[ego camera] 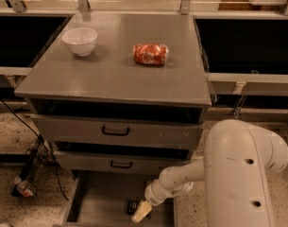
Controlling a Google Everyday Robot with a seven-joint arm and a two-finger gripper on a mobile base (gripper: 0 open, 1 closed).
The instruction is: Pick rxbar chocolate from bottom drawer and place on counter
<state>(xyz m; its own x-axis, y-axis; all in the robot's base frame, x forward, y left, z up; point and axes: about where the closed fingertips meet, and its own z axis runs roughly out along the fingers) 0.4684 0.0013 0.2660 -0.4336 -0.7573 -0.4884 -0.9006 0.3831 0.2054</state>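
Jaws beside rxbar chocolate (131,206), bottom drawer (100,198)

You see grey counter (110,82) | white bowl (80,40) | red-orange can (150,54) | black bar (131,206) beside your cream gripper (141,213) inside grey bottom drawer (98,200)

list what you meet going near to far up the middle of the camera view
gripper, low in the bottom drawer beside the rxbar chocolate → lower black handle → upper black handle → counter → red-orange can
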